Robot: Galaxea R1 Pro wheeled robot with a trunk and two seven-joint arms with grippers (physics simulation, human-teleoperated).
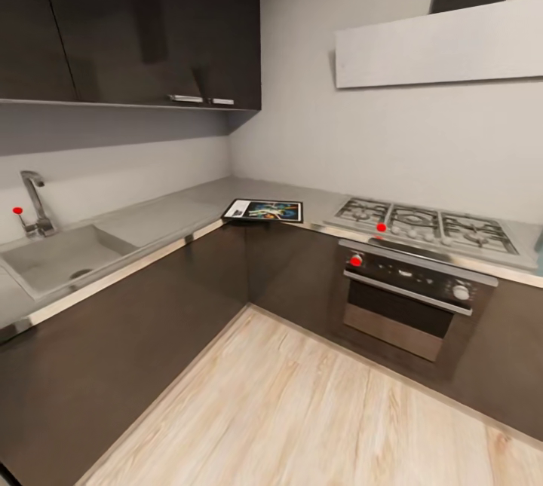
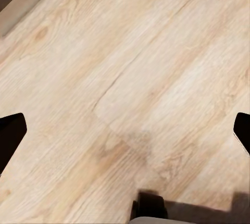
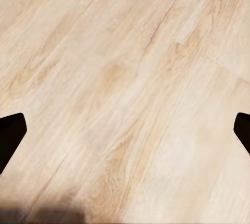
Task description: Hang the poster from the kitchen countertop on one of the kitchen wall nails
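Note:
The poster [image 1: 263,210] lies flat at the inner corner of the light-grey L-shaped kitchen countertop [image 1: 173,213], its black border and dark colourful artwork facing up. Its front edge reaches the counter's lip. My left gripper [image 2: 125,133] hangs over the pale wooden floor [image 2: 130,67], its dark fingertips [image 2: 10,135] spread wide at the frame's sides, open and empty. My right gripper [image 3: 125,133] is likewise open above the floor boards [image 3: 125,78], with one black fingertip [image 3: 9,135] at each side. No wall nail can be made out.
A sink [image 1: 60,256] with a tap [image 1: 34,203] is set in the counter's left run. A gas hob [image 1: 426,226] and an oven [image 1: 411,298] sit on the right run. Dark wall cabinets [image 1: 143,26] hang above, an extractor hood [image 1: 445,41] at right. Wooden floor [image 1: 302,411] stretches ahead.

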